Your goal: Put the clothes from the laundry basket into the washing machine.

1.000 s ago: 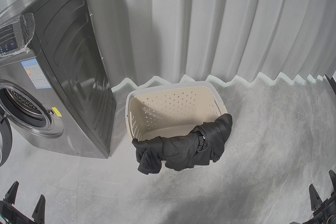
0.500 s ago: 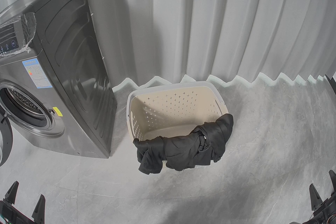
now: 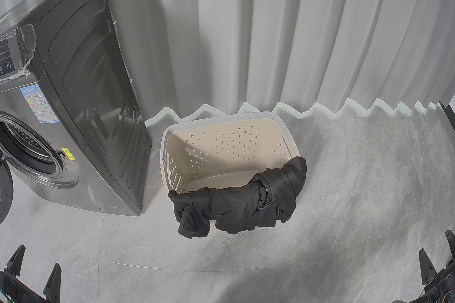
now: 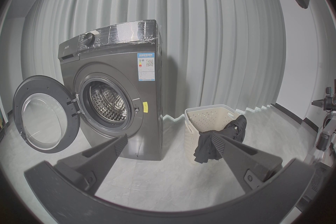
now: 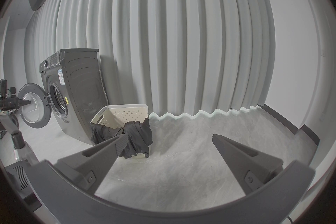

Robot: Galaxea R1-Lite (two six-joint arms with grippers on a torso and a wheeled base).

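Note:
A cream laundry basket (image 3: 227,121) stands on the grey floor in front of the curtain. Black clothes (image 3: 239,204) hang over its near rim and spill down its outside. To its left stands the grey washing machine (image 3: 90,95), with its round door (image 4: 43,114) swung open and the drum (image 4: 106,102) bare. My left gripper (image 3: 34,266) is open at the lower left corner of the head view, well short of the basket. My right gripper (image 3: 438,254) is open at the lower right corner. Both hold nothing. The basket (image 5: 120,114) and clothes (image 5: 134,135) lie ahead of the right gripper (image 5: 169,144).
A white pleated curtain (image 3: 284,20) closes off the back. Bare grey floor (image 3: 369,204) spreads to the right of the basket and in front of it. A dark skirting (image 5: 290,123) runs along the right wall.
The whole head view has shifted, so basket and washing machine sit a little farther left and lower. Both grippers keep their places at the lower corners.

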